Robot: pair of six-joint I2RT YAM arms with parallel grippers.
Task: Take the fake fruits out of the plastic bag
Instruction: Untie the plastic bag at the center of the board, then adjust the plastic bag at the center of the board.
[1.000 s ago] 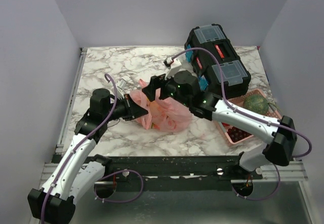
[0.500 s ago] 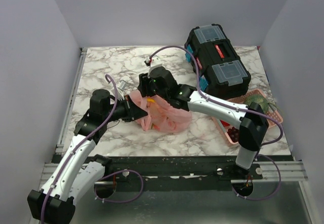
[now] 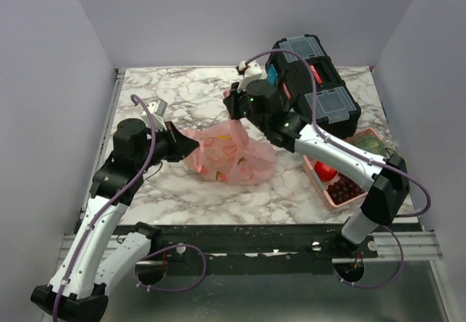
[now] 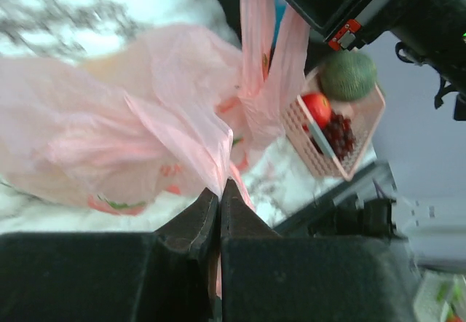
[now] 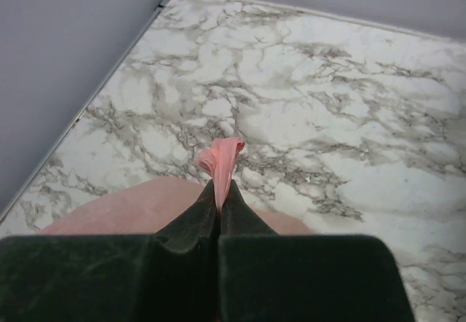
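Pink plastic bag [image 3: 247, 167] lies on the marble table [image 3: 167, 96], its film clamped by the left gripper [image 4: 219, 192] and the right gripper [image 5: 218, 198], both closed; fake fruits [image 3: 231, 148] seem to show inside.

Left arm [image 3: 108, 199], right arm [image 3: 342, 158]: white shells, black joints, looping purple cables [image 3: 153, 147]. Fingers [image 4: 182, 236] matte black, wedge-shaped.
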